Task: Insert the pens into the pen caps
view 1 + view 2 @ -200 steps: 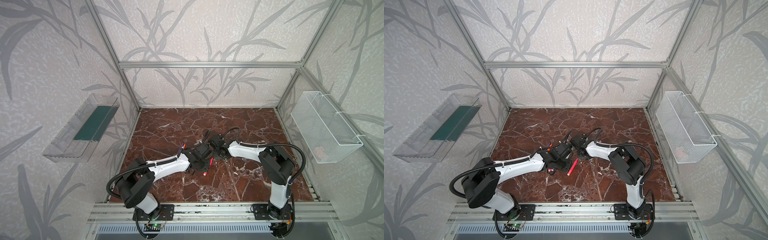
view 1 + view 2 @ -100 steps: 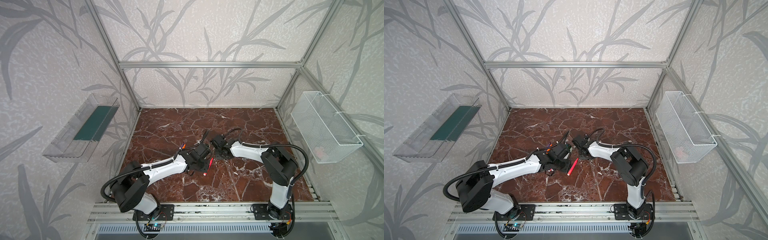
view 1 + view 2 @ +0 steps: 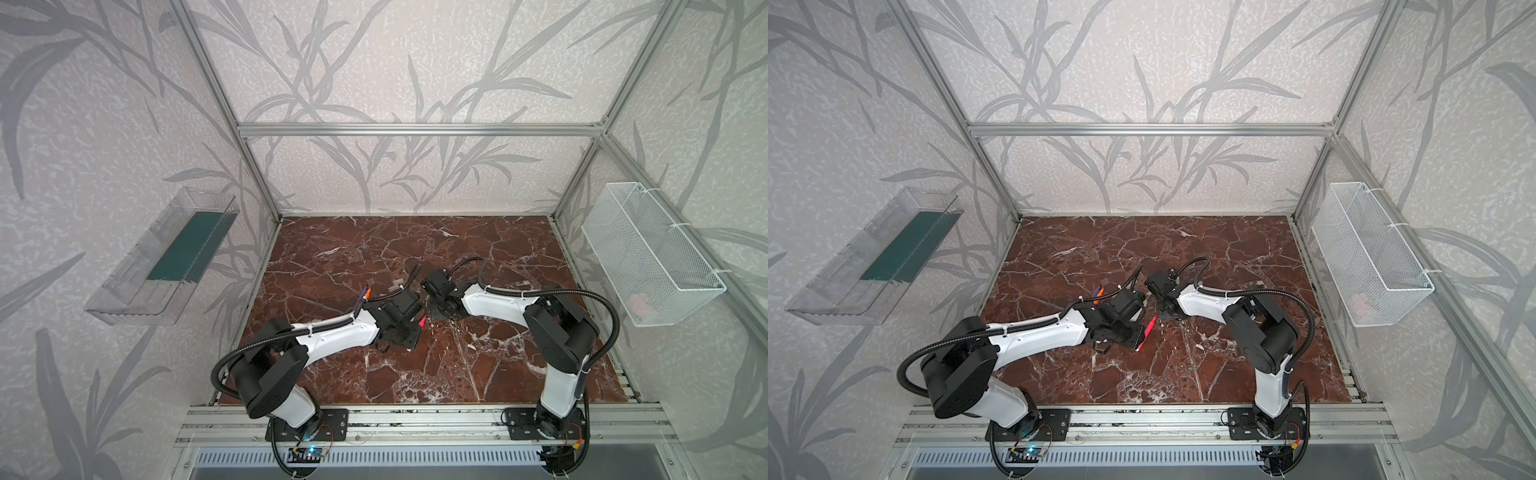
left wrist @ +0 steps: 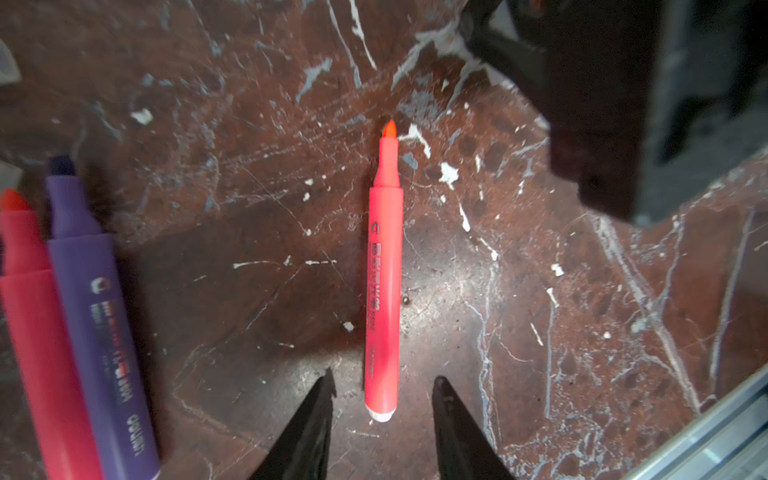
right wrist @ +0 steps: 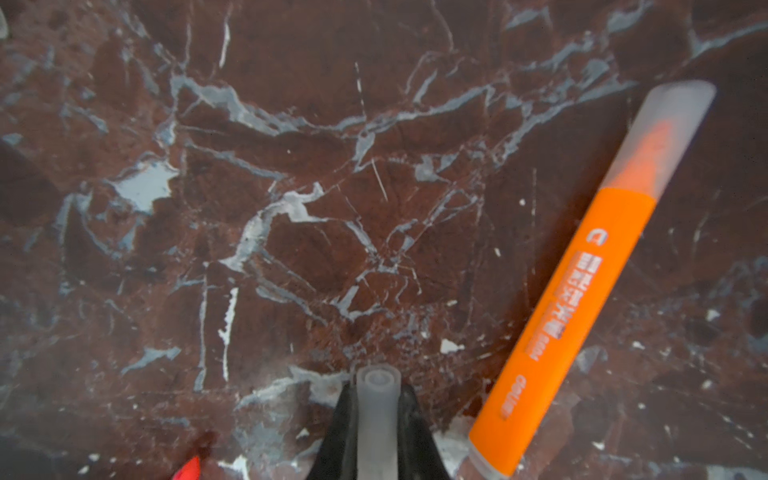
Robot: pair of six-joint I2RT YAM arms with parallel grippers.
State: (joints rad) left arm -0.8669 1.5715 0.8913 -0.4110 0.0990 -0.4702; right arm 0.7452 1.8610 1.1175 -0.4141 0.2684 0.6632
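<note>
Red-brown marble counter carries everything, and both arms meet near its middle in both top views. My left arm reaches in from the left and my right arm from the right, wrists close together but apart.

Left claw: jaws part open, gripping nothing. Its two black fingertips straddle the white-plug end of the pink-red pen, with a gap visible on each side. That pen lies flat on the counter, uncapped. Its pointed tip faces away from the claw, toward the dark bulk of the right arm's end at the edge of the left wrist view. The same pen shows in a top view as a bright sliver just beside my left wrist, between the two arms.

Off to one side in the left wrist view, a purple pen and a second pink-red pen lie side by side, touching along their length. Both are uncapped, tips pointing the same way as the centre pen.

Right claw: closed tight on a pen cap. The frosted tube is pinched between both fingers, its open mouth facing outward past the fingertips. It sits low over the counter; I cannot tell whether it touches the marble.

Near that claw lies an orange pen flat on the counter, its tip already inside a fitted cap. A red pen tip pokes into the corner of the right wrist view beside the claw.
</note>
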